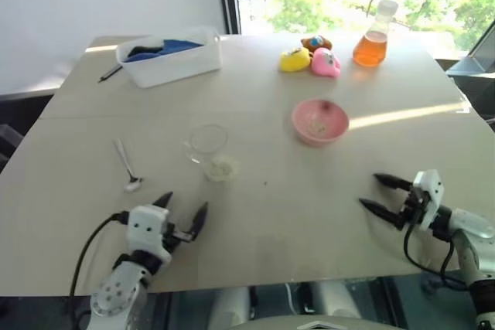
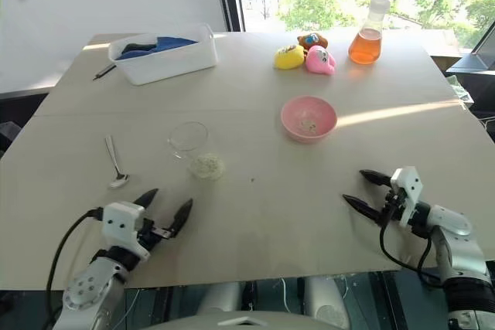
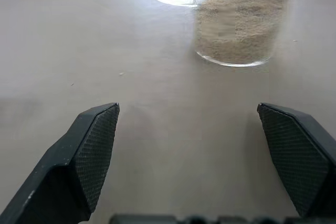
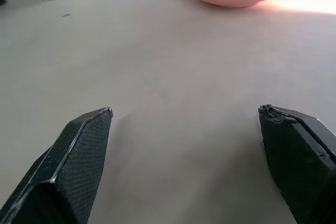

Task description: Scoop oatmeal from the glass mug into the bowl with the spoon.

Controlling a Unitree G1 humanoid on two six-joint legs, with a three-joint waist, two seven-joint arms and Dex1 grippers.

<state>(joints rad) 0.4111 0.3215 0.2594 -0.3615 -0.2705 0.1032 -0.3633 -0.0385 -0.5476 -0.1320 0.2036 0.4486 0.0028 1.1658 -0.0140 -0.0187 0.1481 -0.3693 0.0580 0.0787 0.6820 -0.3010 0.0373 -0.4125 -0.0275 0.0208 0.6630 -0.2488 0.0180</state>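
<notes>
Hovering wide open and empty, left tool [image 1: 182, 212] and right tool [image 1: 377, 192] flank glass mug [image 1: 209, 150].

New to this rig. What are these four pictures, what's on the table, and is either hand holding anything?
It is a two-armed humanoid robot. The two wide pictures come from its head camera, looking down over the table. The two close-ups come from cameras on each wrist, looking along that hand's black fingers.

On the table: a glass mug with oatmeal at its bottom, a spoon to its left, a pink bowl, a white tub, toy ducks and a flask of orange liquid.

The left hand and the right hand are both open and hold nothing.
</notes>
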